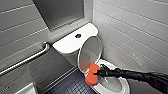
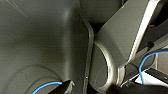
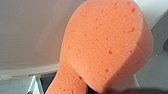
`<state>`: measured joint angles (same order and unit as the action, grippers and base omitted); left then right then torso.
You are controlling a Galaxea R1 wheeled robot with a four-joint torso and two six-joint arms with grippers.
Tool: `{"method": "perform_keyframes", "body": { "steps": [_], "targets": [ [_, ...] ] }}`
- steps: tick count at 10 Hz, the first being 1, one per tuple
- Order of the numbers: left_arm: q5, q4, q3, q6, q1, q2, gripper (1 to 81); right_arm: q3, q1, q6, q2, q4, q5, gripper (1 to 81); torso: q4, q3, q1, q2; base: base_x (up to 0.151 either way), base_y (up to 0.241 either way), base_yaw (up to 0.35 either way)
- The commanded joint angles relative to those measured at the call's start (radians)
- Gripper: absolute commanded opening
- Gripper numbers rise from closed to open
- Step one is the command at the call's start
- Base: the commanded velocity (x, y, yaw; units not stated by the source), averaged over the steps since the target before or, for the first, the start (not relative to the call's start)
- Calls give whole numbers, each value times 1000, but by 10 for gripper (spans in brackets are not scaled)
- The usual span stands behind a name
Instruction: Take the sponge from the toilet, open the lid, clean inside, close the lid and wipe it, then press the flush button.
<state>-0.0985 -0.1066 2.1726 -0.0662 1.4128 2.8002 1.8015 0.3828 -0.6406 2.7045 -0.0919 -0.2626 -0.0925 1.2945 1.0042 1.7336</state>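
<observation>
While the lid (image 1: 90, 53) stands open, my right gripper (image 1: 96, 73) clenches the sponge (image 1: 90, 78) over the toilet (image 1: 125, 87); cleaning inside probably needs lowering it.

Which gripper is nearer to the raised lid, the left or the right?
Right. The right gripper, holding the sponge, is close beside the lid. The left gripper faces grey panels, apparently farther away.

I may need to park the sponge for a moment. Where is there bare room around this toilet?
The tank top is bare either side of the flush button. The dark floor between toilet and grab bar is open too. Crowded: the bowl's rim, where the right gripper, sponge and raised lid sit close.
</observation>
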Motion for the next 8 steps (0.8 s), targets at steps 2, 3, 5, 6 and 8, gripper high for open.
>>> {"method": "perform_keyframes", "body": {
  "steps": [2,3,5,6,8],
  "targets": [
    [-89,13,-23,-1,22,-14,811,-5,-31,-74,42,0,95,10,0,0,0,0,0,0,0],
    [-89,11,-25,-1,22,-10,811,-59,-8,-73,15,-17,89,10,0,0,0,0,0,0,0],
    [-90,11,-26,-1,21,-16,811,-123,60,-71,-58,-34,95,10,0,0,0,0,0,0,0],
    [-90,11,-26,-1,21,-14,811,-127,91,-71,-81,-37,97,10,0,0,0,0,0,0,0],
    [-90,10,-28,-1,21,-14,811,-148,140,-73,-130,-42,101,10,0,0,0,0,0,0,0]
  ]
}}
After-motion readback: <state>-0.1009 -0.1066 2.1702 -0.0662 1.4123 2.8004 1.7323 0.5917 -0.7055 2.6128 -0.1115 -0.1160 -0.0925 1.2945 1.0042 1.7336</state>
